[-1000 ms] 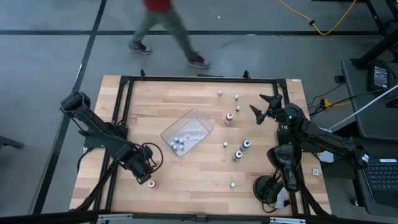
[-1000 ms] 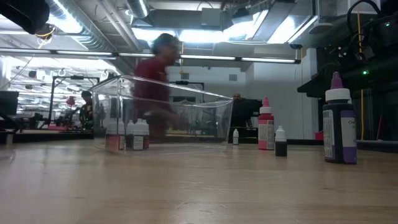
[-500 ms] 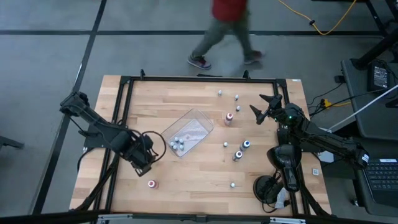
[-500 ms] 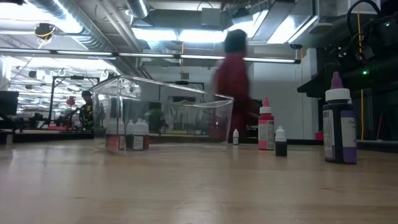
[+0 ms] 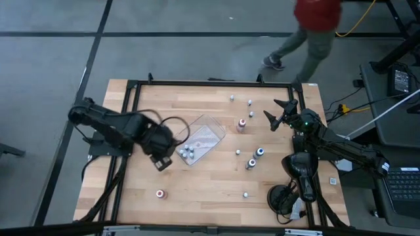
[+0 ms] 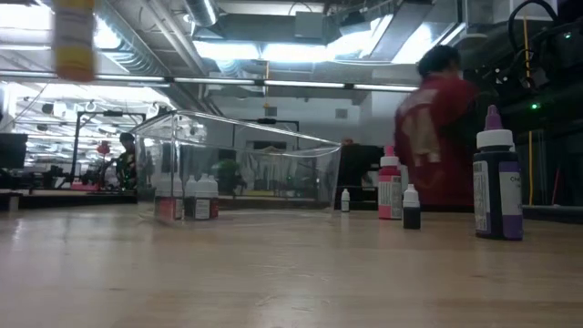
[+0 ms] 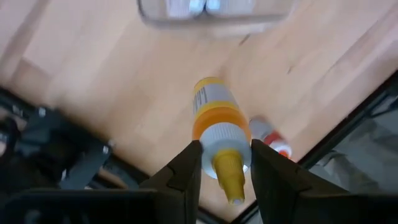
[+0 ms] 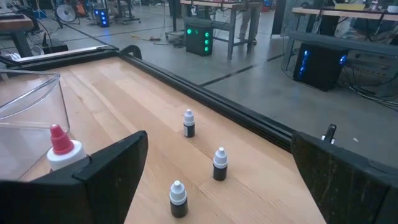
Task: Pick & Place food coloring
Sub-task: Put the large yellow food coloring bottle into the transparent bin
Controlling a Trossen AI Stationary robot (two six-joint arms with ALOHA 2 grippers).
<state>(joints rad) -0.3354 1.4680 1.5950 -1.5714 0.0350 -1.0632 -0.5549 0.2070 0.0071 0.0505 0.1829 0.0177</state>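
My left gripper [image 5: 161,161] [image 7: 226,163] is shut on an orange food coloring bottle [image 7: 214,112], high over the wood just near-left of the clear tray [image 5: 209,128]. The bottle shows at the low view's top left [image 6: 75,41]. The tray holds several pale bottles [image 5: 187,153] standing on its floor. A red-capped bottle [image 5: 160,193] stands on the table near the front left. Several more bottles stand at the right, among them a red one [image 5: 241,124] and a blue one [image 5: 260,153]. My right gripper [image 5: 279,113] [image 8: 227,186] is open and empty at the far right. My left gripper pinches the orange bottle between its two fingers at the white collar [image 7: 227,140] under the yellow nozzle, one finger on each side. The fingers [image 7: 186,168] come from above, pointing down. The bottle hangs below them, bottom down, lifted clear of the table.
A black frame [image 5: 210,82] runs round the table. A person in a red top [image 5: 315,13] walks past the far right corner and shows in the low view [image 6: 437,128]. Bare wood lies between the tray and the front edge.
My left gripper has gone from beside the red-capped bottle at the front left toward the table's far edge and right, up to the tray, still shut. The orange bottle has come into the low view's top left. The person has walked from left to right behind the table.
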